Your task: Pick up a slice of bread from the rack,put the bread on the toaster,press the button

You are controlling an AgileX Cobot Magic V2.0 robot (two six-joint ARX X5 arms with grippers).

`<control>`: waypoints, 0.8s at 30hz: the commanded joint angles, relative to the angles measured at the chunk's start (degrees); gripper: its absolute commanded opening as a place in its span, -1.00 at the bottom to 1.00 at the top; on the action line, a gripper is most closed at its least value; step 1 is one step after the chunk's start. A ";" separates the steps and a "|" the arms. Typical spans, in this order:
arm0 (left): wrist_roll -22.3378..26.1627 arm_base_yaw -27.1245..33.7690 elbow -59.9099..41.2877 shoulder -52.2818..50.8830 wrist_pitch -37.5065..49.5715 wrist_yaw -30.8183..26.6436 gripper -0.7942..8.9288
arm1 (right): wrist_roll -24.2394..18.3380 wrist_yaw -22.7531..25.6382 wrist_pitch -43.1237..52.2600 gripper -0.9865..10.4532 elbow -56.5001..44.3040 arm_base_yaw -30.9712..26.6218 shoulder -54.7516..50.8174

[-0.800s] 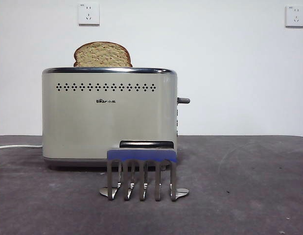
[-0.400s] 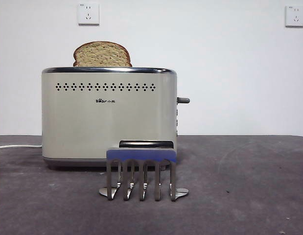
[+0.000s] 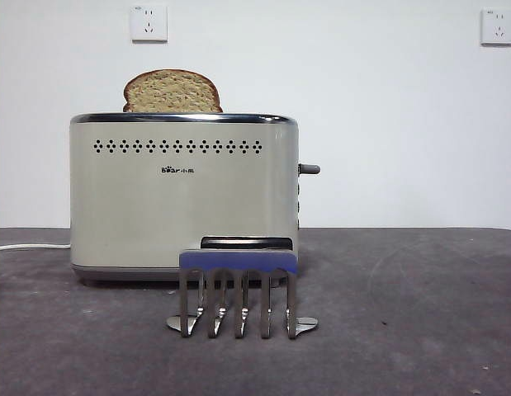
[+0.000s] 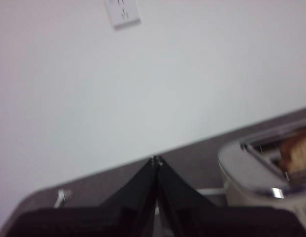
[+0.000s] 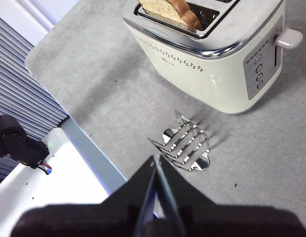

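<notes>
Stood in the toaster (image 3: pixel 185 198) slot: the slice of bread (image 3: pixel 172 91), rack (image 3: pixel 238 290) bare on the worktop (image 3: pixel 420 313). Pressed together, clear of everything: left end effector (image 4: pixel 155 159) and right end effector (image 5: pixel 155 159). Left to do, apparently: pressing the side lever (image 3: pixel 309 169).

"Bear" logo (image 3: pixel 177 170) on toaster (image 3: pixel 184 214)

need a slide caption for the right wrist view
Shut right gripper above the empty rack; slice of bread sits in the toaster.

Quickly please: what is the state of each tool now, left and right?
Left tool: closed, holding nothing.
Right tool: closed, holding nothing, high over the rack.
</notes>
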 commanded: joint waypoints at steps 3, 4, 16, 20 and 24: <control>-0.42 0.20 -9.01 -6.36 1.42 -0.24 -0.84 | -0.48 0.15 0.33 -0.83 -0.31 0.04 -0.09; -0.44 0.20 -10.49 -7.41 1.49 -0.24 -0.84 | -0.48 0.15 0.35 -0.83 -0.31 0.04 -0.09; -4.39 0.17 -23.28 -15.17 3.02 -0.33 -0.84 | -0.48 0.15 0.35 -0.83 -0.31 0.04 -0.09; -4.98 0.17 -26.40 -17.05 3.04 -0.28 -0.84 | -0.48 0.15 0.35 -0.83 -0.31 0.04 -0.09; -6.47 0.17 -28.70 -18.60 2.97 -0.35 -0.84 | -0.48 0.15 0.35 -0.83 -0.31 0.04 -0.09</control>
